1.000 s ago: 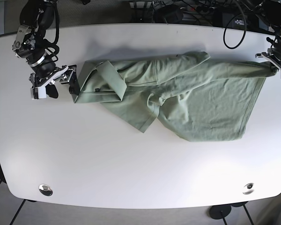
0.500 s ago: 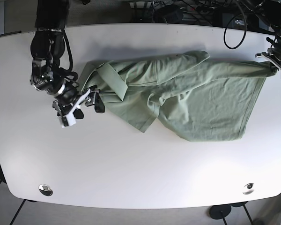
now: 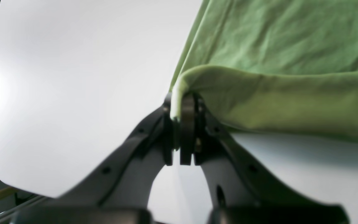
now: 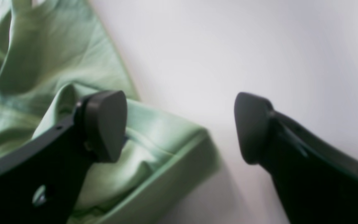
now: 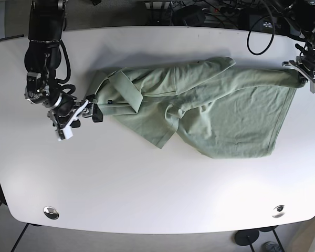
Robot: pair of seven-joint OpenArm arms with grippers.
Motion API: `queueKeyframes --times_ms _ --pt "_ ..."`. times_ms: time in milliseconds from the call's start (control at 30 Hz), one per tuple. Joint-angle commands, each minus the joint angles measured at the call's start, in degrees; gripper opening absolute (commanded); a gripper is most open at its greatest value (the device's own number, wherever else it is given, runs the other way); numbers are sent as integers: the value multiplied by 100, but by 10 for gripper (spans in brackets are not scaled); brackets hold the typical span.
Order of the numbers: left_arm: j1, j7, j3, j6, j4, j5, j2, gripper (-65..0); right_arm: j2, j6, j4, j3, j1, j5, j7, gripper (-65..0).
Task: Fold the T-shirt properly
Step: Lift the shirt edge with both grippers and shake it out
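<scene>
The green T-shirt (image 5: 210,110) lies crumpled across the white table (image 5: 147,189), with its left part bunched in folds. My left gripper (image 5: 306,72) at the far right is shut on the shirt's corner; in the left wrist view the gripper (image 3: 182,107) pinches the hem (image 3: 259,96) a little above the table. My right gripper (image 5: 87,116) is open at the shirt's lower left edge. In the right wrist view the right gripper (image 4: 179,127) has one finger (image 4: 104,124) over the shirt's (image 4: 154,149) folded edge and the other over bare table.
Cables and dark equipment (image 5: 210,13) lie beyond the table's back edge. Two round metal fittings (image 5: 51,212) (image 5: 277,211) sit near the front corners. The table's front half is bare white surface.
My right gripper has swung down along the shirt's left edge and now sits open at the lower left fold. The left gripper has shifted slightly, still holding the corner.
</scene>
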State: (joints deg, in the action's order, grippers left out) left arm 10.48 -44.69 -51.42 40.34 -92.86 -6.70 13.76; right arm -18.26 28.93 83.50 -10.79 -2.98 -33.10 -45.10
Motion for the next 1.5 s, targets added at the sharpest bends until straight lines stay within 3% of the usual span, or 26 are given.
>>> queueKeyframes --times_ms 33,133,233,333,400,467,600,667,800,1100,1200,1267,1500 --pt "-33 104 -23 -34 -90 -55 123 -646 -121 373 14 -262 -14 -395 137 -128" --pt "-129 104 135 -34 -90 -29 123 -646 -209 540 -30 -280 92 -510 -22 -132" --pt "-156 104 153 -34 -99 -29 123 -646 -86 549 -30 -271 312 -545 -48 -133" --pt "-165 104 153 -34 -99 -29 123 -646 99 769 -30 -271 338 -492 -74 -135" --pt "-165 104 162 -34 -99 -29 123 -646 134 786 -117 -271 364 -492 -74 -171" --pt "-165 104 153 -34 -99 -29 123 -646 134 804 -267 -306 338 -545 -66 -289" --pt "-165 104 135 -34 -107 -29 123 -646 134 804 -372 -315 206 -545 -39 -640" --pt "-165 104 126 -34 -107 -29 123 -646 134 804 -320 -332 197 -545 -39 -614" --pt "-419 -37 21 -34 -415 -73 132 -646 134 769 146 -728 -49 -545 -83 -631" --pt "-1940 -1619 144 -34 -1277 -55 132 -644 134 734 278 -1080 -1385 -492 -672 -631" --pt "-2863 -1936 487 -34 -1277 -20 387 -643 134 180 261 -895 -2220 -501 -672 -631" --pt "-3523 -2006 803 -34 -1048 -20 615 -643 134 4 190 -728 -2827 -492 -672 -631" --pt "-5685 -1962 1726 -319 130 -55 1512 -642 134 -49 -838 -526 -4858 -536 -672 -631"
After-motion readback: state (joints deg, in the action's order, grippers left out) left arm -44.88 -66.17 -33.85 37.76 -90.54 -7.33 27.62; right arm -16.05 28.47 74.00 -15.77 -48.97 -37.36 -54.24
